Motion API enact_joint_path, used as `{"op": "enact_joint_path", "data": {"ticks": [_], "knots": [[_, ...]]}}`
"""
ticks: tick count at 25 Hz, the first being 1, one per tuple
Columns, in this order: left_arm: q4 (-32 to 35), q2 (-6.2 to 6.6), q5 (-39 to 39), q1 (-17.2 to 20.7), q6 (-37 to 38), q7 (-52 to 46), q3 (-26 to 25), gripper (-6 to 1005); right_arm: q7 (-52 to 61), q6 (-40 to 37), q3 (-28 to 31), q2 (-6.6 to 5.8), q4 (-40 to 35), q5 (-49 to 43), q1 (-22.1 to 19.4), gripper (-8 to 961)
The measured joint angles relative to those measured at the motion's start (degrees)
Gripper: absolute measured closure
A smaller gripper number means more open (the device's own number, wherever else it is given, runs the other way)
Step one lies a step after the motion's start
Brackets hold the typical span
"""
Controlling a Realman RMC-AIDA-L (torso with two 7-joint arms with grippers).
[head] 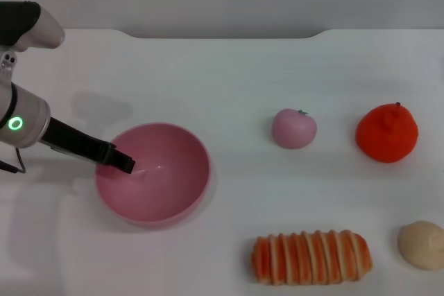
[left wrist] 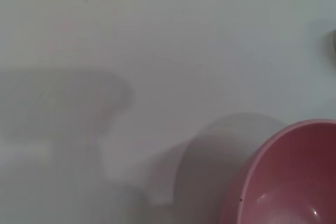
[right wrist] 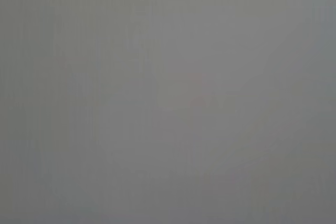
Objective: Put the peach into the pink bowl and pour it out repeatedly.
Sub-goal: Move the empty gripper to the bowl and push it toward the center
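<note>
The pink bowl (head: pixel 156 175) stands upright and empty on the white table, left of the middle. My left gripper (head: pixel 123 161) reaches in from the left and is part open at the bowl's left rim, with one black finger over the rim's inside. The bowl's rim also shows in the left wrist view (left wrist: pixel 273 161). The peach (head: pixel 294 128), small and pale pink with a dark stem, lies on the table to the right of the bowl, apart from it. My right gripper is out of view, and the right wrist view shows only plain grey.
A bright orange fruit (head: pixel 387 133) lies at the right. A striped orange bread loaf (head: pixel 312 257) lies at the front, and a beige round lump (head: pixel 423 244) at the front right. The table's far edge (head: pixel 222 32) runs along the back.
</note>
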Motion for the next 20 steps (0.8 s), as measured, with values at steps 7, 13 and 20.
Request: {"op": "enact_joint_path", "data": {"ticks": [7, 13, 20], "knots": [[-0.07, 0.0, 0.02, -0.13, -0.36, -0.6, 0.61, 429, -0.02, 0.2, -0.38, -0.1, -0.04, 0.08, -0.06, 509], [0.18, 0.0, 0.1, 0.23, -1.03, -0.99, 3.03, 518, -0.02, 0.03, -0.04, -0.06, -0.03, 0.33, -0.26, 510], [0.47, 0.0, 0.18, 0.15, -1.45, -1.01, 3.11, 739, -0.02, 0.26, -0.24, -0.05, -0.08, 0.46, -0.27, 510]]}}
